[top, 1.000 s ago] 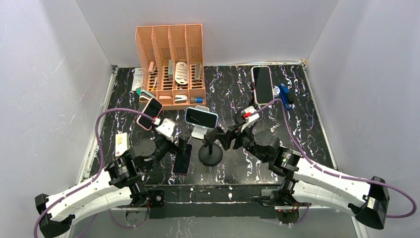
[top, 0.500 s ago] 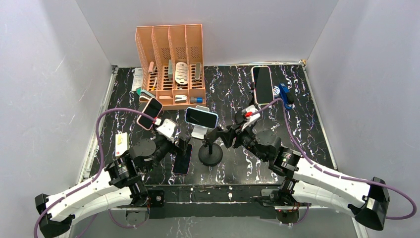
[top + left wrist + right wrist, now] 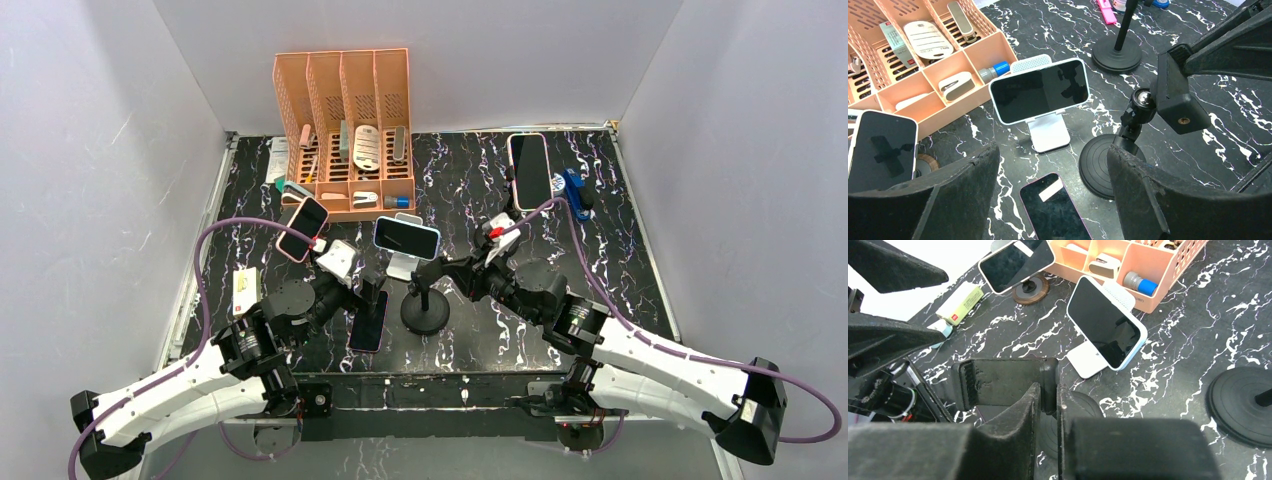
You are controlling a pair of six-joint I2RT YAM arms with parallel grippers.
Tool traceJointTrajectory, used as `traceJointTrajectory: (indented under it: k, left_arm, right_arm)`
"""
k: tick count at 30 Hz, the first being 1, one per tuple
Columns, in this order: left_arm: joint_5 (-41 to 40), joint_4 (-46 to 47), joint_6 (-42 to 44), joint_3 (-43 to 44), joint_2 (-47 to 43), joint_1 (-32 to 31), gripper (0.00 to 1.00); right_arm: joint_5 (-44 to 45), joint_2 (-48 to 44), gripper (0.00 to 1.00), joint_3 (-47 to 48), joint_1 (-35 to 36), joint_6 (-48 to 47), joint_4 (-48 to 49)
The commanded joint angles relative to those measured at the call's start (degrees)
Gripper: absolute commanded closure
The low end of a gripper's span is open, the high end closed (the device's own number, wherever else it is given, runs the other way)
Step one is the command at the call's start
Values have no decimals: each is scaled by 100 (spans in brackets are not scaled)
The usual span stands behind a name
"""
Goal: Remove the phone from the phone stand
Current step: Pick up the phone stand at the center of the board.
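Having edged left, the right gripper pinched the black clamp, nearly shut, while the left gripper gaped empty.

Black white-veined table, peach organizer, white stand

Glossy glass phone, matt white plastic stand

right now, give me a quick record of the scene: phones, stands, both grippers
propped phone: landscape on white stand
flat phone: screen up on table, beside black stand
clamp: on black stand, holds no phone
left gripper: jaws open, empty, above flat phone
right gripper: jaws shut on clamp
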Motion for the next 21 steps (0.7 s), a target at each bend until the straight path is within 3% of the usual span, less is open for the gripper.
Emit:
traceJointTrajectory:
  k: [1,4,21]
  left_arm:
    - [-59,-26,-15,183,-8,-7,25]
    - [-74,-37,1,185,-21,-7,25]
    - [-92,-43,6,197,-36,-7,25]
  right_arm:
    - [-311,17,86,472,-31,-231,-153]
    - [-274,-113,99,601,-26,-319,-409]
    - [126,-713,99,917,-25,-513,-1371]
